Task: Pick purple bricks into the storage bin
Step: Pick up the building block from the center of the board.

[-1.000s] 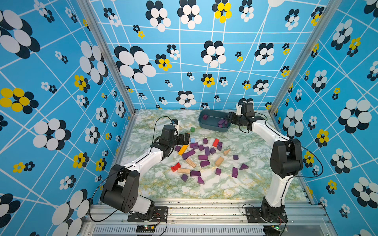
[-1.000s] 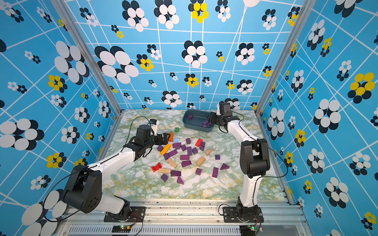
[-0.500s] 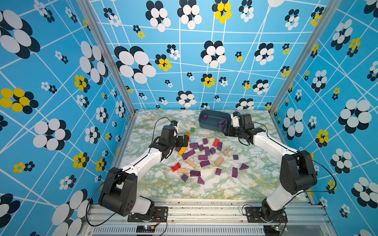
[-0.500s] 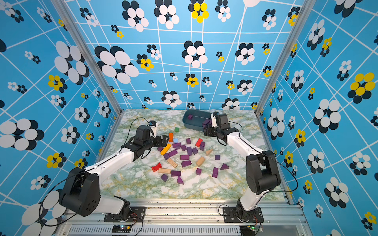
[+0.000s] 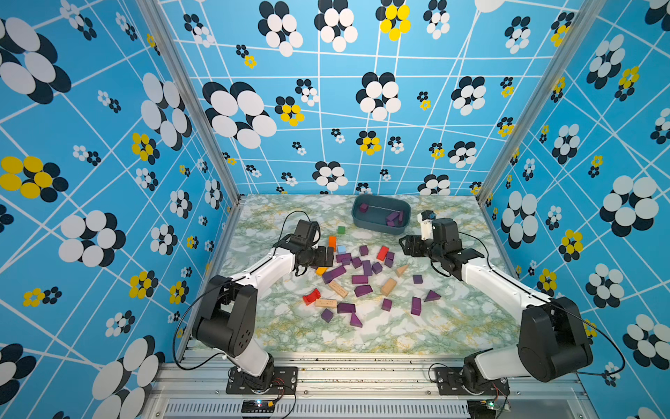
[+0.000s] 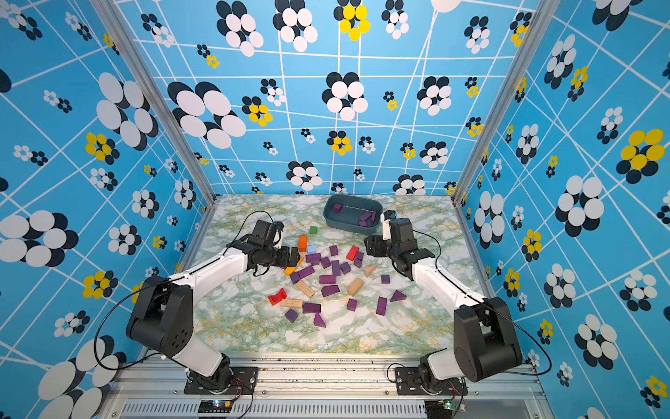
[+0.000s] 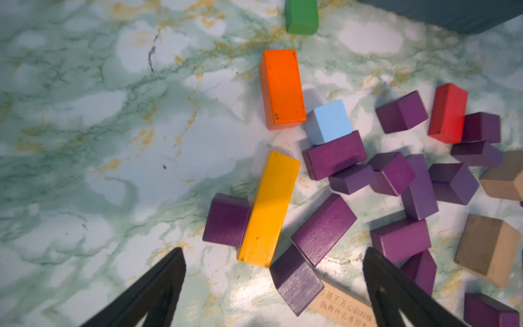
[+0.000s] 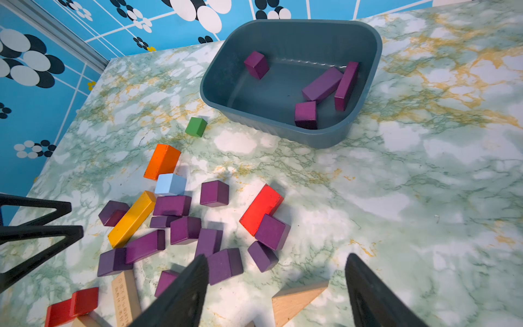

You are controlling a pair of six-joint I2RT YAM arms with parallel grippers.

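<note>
Left jaws: spread wide, nothing between them, at the left edge of the block heap, near the yellow bar (image 7: 268,209).
Right jaws: apart and empty, at the heap's right edge, between the heap and the storage bin (image 8: 271,127).
Table (image 5: 453,326): green-and-gold marbled top, carries all items below.
Storage bin: blue-grey tub at the far side of the table, right of centre. Holds four purple bricks (image 8: 322,84): two cubes and two bars, one bar against a wall.
Purple bricks, remainder: on the table, most crowded at mid-table, several touching. A few lie singly nearer the robot, including a wedge (image 5: 432,295).
Yellow bar: flat, one long side touching a purple cube (image 7: 226,219).
Orange block (image 7: 281,89): flat, just beyond the yellow bar.
Red block (image 8: 260,208): flat, touching a purple brick.
Red notched block (image 5: 311,295): nearer the robot, beside tan blocks (image 5: 337,288).
Light blue cube (image 7: 328,121): against a purple brick, just beside the orange block.
Green cube (image 8: 195,126): alone, near the bin, not touching it.
</note>
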